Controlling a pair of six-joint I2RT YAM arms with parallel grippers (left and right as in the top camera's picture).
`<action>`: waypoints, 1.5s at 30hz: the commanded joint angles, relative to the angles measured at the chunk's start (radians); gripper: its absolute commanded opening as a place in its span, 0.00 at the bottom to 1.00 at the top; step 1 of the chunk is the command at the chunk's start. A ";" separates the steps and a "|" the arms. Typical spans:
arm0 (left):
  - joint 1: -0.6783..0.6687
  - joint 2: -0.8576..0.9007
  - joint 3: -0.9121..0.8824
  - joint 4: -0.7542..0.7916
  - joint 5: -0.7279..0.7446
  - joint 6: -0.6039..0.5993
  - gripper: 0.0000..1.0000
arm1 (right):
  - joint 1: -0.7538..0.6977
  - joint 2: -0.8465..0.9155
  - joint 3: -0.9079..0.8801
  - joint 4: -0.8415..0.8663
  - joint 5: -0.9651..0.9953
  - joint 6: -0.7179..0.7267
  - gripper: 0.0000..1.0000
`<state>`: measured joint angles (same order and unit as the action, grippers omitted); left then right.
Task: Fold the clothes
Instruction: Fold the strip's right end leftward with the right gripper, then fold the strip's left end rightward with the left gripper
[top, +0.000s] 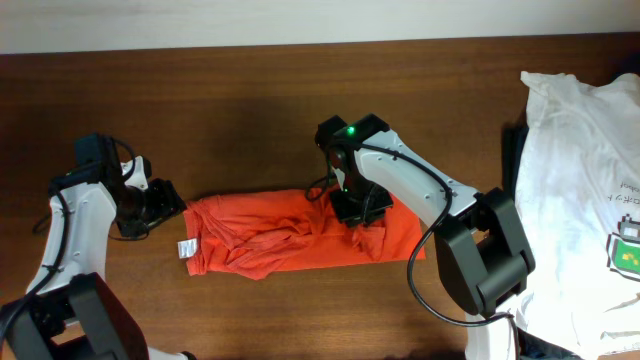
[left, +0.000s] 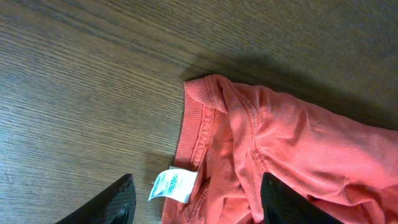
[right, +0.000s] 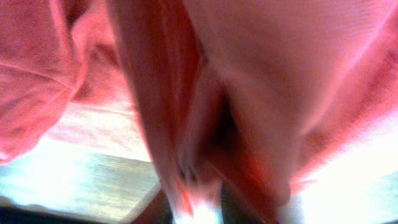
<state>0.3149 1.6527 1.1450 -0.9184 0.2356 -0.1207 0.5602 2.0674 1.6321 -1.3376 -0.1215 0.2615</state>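
Observation:
The orange-red T-shirt (top: 290, 238) lies on the table as a crumpled strip, with its collar and white care label (top: 185, 248) at the left end. In the left wrist view the collar (left: 199, 118) and label (left: 173, 185) lie between my fingers. My left gripper (top: 165, 205) (left: 199, 208) is open, low over that left end, one finger beside the label and the other over the cloth. My right gripper (top: 362, 212) is raised over the shirt's right part. Its wrist view is blurred and filled with orange cloth (right: 205, 81) bunched at the jaws (right: 205, 205); it is opening.
A pile of white T-shirts (top: 575, 200) with a green print covers the table's right side. Bare brown wood (top: 250, 120) lies behind the shirt and to its left (left: 81, 106). The right arm's base (top: 485, 255) stands between the two garments.

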 joint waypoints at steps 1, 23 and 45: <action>0.004 -0.016 0.014 0.002 0.011 0.002 0.64 | 0.011 0.000 0.009 -0.001 -0.053 0.008 0.38; 0.004 -0.016 0.014 0.005 0.011 0.002 0.64 | 0.032 -0.005 -0.156 0.120 -0.153 -0.097 0.36; -0.116 0.047 -0.049 0.062 0.073 0.267 0.83 | -0.208 -0.312 -0.012 -0.079 0.048 -0.039 0.45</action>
<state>0.2344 1.6588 1.1301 -0.8684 0.2810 0.0338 0.3828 1.7569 1.6138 -1.4033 -0.0956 0.2043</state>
